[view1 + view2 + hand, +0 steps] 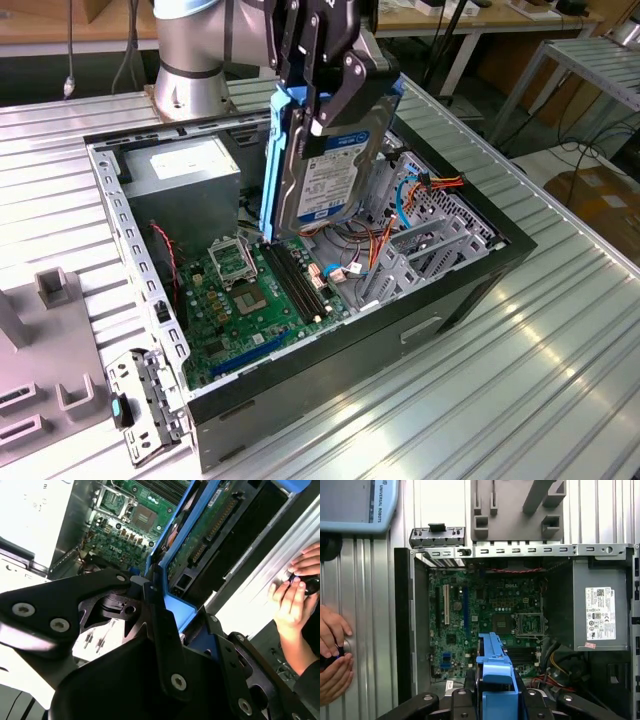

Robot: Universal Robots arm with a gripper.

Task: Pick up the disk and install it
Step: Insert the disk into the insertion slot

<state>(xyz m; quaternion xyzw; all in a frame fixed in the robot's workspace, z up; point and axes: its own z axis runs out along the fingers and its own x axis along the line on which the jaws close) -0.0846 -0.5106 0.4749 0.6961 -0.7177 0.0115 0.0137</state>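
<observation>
One disk, silver metal with a white-and-blue label and a blue plastic carrier frame, held on edge and slightly tilted over the open computer case; in the exterior view its label faces that view's right, and its lower edge hangs above the green motherboard, near the long memory slots. One gripper, black, with its fingers closed on the upper part of the disk, one against each broad face. In the second wrist view the disk's underside shows a green circuit board inside the blue frame; in the first wrist view the blue frame is seen edge-on between the finger mounts. One grey power supply box with a white label, seated in the case corner toward the robot arm's base. Several red, orange and blue cables, bundled inside the case on the exterior view's right. One ribbed metal table bearing the case. One grey slotted fixture on the table, at the exterior view's left. One metal bracket lying beside the case's near corner. Two hands of a person, resting together on the table just outside the case wall.
</observation>
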